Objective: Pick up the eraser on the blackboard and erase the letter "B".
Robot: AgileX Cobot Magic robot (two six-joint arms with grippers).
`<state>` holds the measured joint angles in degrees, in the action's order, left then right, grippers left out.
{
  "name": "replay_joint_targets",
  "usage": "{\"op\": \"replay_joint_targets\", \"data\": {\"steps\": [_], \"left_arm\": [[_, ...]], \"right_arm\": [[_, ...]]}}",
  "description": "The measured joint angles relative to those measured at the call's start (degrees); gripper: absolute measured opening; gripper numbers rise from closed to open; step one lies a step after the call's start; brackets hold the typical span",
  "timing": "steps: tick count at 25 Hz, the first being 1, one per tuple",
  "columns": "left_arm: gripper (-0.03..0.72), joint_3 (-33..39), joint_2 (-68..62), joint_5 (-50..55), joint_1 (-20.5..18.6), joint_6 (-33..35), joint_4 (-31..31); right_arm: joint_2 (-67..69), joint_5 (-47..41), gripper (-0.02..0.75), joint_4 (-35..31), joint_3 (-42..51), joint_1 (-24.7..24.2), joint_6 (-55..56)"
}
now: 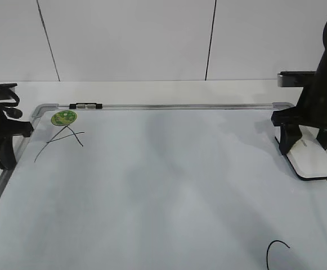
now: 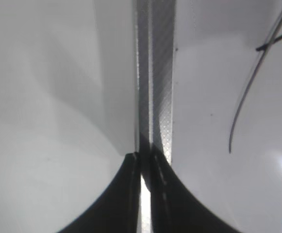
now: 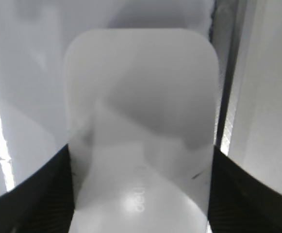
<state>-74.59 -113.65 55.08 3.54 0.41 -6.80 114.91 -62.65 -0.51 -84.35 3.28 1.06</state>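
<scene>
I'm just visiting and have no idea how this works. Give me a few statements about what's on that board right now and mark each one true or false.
1. The eraser lies by the right edge of the whiteboard. True.
2. The right gripper has its fingers on either side of the eraser. True.
3. The green sticker sits in the board's near right corner. False: it is at the far left corner, just above the crossed black strokes.
4. The left gripper is holding a marker. False: its fingers are nearly closed on nothing, above the board's grey frame.
5. A letter "B" stands clearly in the middle of the board. False: the middle shows no writing.
</scene>
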Motion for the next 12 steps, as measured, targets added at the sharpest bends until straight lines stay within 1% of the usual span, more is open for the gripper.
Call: {"op": "replay_joint_targets", "data": {"steps": [12], "left_arm": [[0.017,0.0,0.0,0.0,0.0,0.0,0.0]], "right_arm": [[0.3,-0.1,0.531,0.0,0.0,0.0,0.0]]}}
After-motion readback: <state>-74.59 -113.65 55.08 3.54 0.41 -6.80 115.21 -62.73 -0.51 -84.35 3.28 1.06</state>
